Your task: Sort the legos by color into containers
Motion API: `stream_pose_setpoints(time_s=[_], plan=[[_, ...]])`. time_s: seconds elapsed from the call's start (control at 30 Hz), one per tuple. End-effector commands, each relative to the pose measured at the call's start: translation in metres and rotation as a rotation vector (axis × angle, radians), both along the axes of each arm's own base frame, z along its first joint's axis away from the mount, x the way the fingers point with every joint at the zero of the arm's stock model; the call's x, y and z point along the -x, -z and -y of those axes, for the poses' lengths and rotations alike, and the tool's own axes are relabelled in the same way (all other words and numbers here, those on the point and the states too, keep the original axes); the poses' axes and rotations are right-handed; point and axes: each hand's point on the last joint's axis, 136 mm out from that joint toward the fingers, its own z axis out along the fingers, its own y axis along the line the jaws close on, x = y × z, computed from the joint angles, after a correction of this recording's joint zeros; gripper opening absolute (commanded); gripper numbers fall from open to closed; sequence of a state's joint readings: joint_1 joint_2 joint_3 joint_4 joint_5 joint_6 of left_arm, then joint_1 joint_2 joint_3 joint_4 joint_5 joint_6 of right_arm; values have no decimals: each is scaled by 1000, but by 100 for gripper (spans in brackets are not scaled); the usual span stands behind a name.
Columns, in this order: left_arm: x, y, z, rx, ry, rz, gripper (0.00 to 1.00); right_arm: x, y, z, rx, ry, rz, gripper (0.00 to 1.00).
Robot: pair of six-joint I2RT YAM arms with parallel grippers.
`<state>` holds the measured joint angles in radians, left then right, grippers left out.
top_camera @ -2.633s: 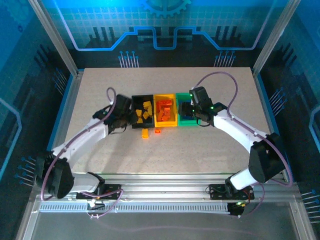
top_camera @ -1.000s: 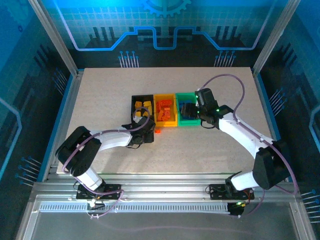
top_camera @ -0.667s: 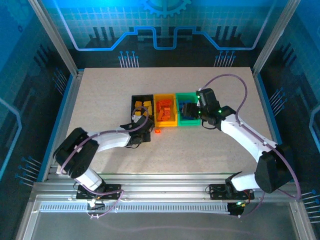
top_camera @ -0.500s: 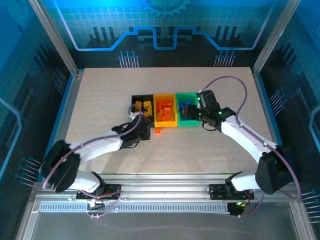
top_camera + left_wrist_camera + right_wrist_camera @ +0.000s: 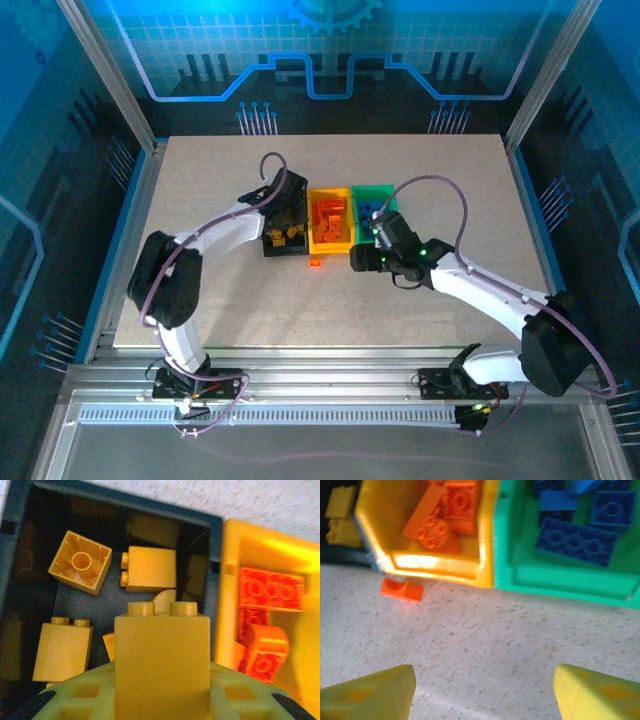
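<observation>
The legos (image 5: 328, 218) were almost all in the containers (image 5: 331, 250) at the middle of the top view, the left gripper (image 5: 285, 208) clenched on one yellow brick (image 5: 161, 660) above the black bin (image 5: 15, 540), and the right gripper (image 5: 482, 690), spread open, faced one orange brick (image 5: 401, 589) lying on the table (image 5: 520, 640).

Black bin (image 5: 12, 555), left: yellow bricks (image 5: 150, 569). Yellow bin (image 5: 440, 564), middle: orange-red bricks (image 5: 460, 500). Green bin (image 5: 560, 582), right: blue bricks (image 5: 575, 541). Loose brick (image 5: 401, 589) near yellow bin: orange-red. Tabletop (image 5: 490, 645): beige, dark-speckled.

legos (image 5: 161, 665): glossy plastic | containers (image 5: 560, 585): smooth plastic | table (image 5: 520, 640): matt, speckled, slightly rough
</observation>
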<state>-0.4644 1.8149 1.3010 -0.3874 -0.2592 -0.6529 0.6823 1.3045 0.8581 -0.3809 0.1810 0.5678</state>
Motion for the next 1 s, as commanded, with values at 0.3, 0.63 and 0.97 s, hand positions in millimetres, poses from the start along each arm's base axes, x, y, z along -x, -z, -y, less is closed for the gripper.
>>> stream_pose_setpoints(time_s=[0.3,0.63,0.97], plan=[[1,-41,3,175,-6,25,89,16,24,-79,46,-132,76,76],[58,-127,-7,331,50,189,99,-25,63,-120,131,-62,100,77],[107,-109,-34,312,12,173,99,-51,96,-122,233,45,64,66]])
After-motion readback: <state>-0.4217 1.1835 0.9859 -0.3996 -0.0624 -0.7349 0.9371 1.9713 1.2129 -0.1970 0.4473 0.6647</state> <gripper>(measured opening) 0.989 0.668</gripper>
